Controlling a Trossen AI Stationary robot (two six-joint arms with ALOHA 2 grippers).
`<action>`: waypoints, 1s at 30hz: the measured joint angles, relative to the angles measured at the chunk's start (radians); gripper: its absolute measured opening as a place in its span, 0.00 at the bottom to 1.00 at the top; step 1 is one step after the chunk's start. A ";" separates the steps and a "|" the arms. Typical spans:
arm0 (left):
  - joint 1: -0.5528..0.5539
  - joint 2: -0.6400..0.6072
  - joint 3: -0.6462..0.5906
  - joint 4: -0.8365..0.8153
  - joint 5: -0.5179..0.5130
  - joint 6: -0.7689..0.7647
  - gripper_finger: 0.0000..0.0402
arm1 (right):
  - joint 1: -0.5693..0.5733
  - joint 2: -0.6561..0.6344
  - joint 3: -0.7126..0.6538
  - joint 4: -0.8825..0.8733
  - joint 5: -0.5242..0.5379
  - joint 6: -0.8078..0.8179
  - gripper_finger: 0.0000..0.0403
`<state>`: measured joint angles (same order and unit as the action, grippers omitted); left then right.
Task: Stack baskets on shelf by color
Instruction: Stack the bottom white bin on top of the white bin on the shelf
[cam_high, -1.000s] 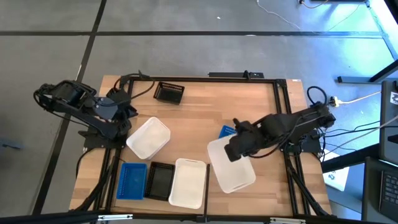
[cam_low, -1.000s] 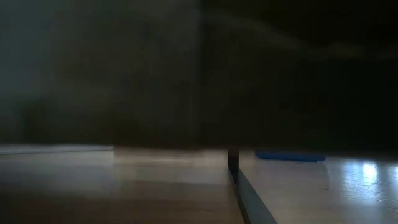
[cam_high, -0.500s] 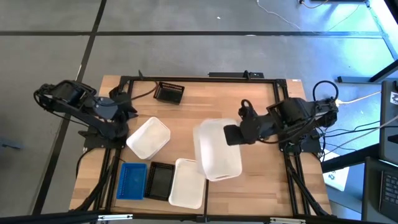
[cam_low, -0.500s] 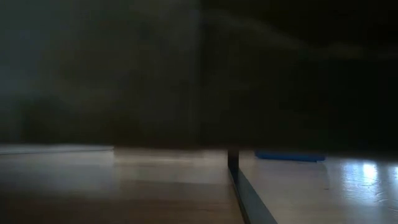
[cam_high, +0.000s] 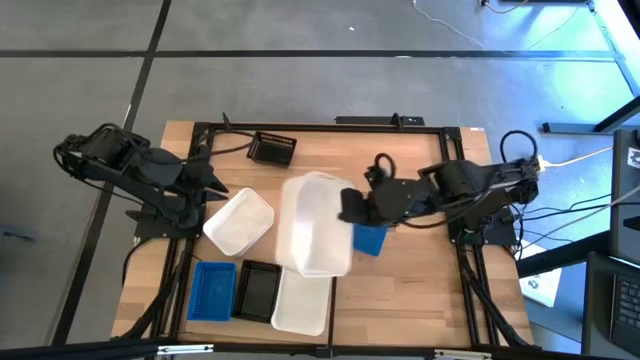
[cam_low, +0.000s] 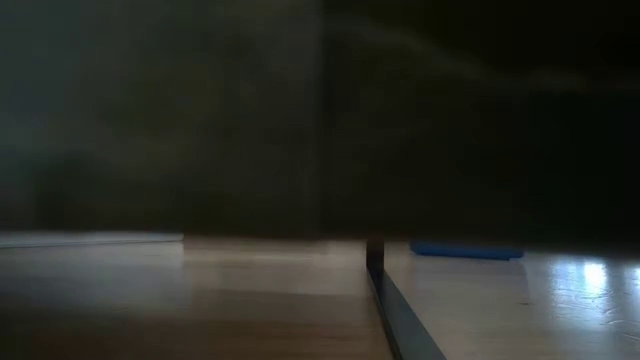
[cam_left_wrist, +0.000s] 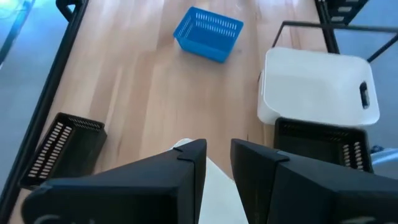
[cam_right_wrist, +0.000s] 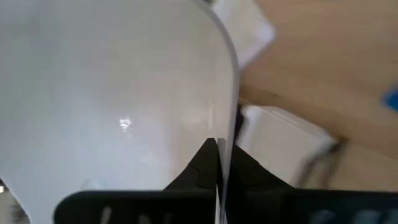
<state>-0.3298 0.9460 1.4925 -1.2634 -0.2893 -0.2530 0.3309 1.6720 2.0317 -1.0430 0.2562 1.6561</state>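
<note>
At the shelf's (cam_high: 400, 290) near edge sat a white basket (cam_high: 298, 305); over its far end the right gripper (cam_high: 350, 208) pinched a second white basket's (cam_high: 315, 224) rim. The left gripper (cam_high: 214, 178), fingers slightly apart, waited at the left rail

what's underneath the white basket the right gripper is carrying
The right gripper holds the white basket by its rim. Its near end overlaps another white basket lying on the shelf. A blue basket shows at its side; anything else beneath is covered.
</note>
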 joint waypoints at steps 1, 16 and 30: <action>0.000 0.000 0.000 -0.003 0.000 0.008 0.16 | 0.000 0.005 -0.021 0.052 0.006 0.010 0.00; 0.000 -0.018 -0.001 -0.004 0.071 0.080 0.16 | 0.050 0.142 -0.092 0.154 -0.044 0.108 0.00; 0.000 -0.019 -0.001 -0.011 0.071 0.133 0.16 | 0.092 0.214 -0.091 0.057 -0.042 0.227 0.00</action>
<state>-0.3296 0.9270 1.4918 -1.2743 -0.2182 -0.1198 0.4226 1.8861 1.9404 -0.9863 0.2147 1.8836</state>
